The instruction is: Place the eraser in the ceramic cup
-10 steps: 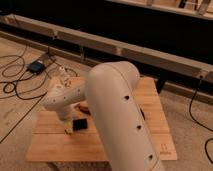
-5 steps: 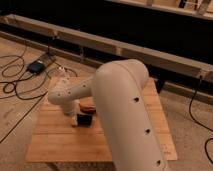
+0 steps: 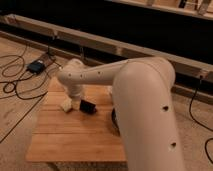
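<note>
Arm [image 3: 125, 80] shifted back-right; hand [image 3: 85, 105] over table [image 3: 75, 142], beside cream block [image 3: 66, 105]; grip unclear.

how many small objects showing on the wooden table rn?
4: a cream-white piece image-left of the gripper, the black eraser image-right of it, and the edges of a dark bowl and a pale cup beside the arm. The arm covers the table's right part, so others may be hidden.

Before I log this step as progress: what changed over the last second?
The gripper moved away from the near edge of the wooden table toward its middle. The black eraser travelled with it, though whether it is held is unclear. The table and the dark floor box stayed put.
</note>
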Motion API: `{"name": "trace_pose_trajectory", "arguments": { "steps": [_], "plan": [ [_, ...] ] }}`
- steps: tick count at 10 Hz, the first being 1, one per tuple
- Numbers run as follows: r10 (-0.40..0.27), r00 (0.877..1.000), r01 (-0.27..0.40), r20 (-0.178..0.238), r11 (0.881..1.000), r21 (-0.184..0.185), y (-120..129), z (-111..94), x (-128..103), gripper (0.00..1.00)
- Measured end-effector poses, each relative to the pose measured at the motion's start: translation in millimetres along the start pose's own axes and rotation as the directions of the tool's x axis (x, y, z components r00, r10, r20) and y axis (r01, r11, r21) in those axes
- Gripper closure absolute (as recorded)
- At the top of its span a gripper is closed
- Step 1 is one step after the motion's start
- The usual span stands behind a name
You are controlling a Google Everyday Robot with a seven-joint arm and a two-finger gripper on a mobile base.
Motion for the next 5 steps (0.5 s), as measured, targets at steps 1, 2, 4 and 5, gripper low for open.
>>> {"name": "trace_pose_trajectory", "arguments": {
  "steps": [1, 2, 4, 5],
  "plan": [
    [0.064, 0.997, -0.065, 0.041, 0.998, 0.011, -24, -16, 4, 1.00],
    [0.127, 0.989, -0.129, 0.081, 0.992, 0.016, -48, -31, 9, 1.00],
    [0.213, 0.967, -0.219, 0.137, 0.975, 0.026, -84, -53, 18, 1.00],
    [0.245, 0.956, -0.253, 0.159, 0.967, 0.030, -98, -63, 20, 1.00]
  ]
}}
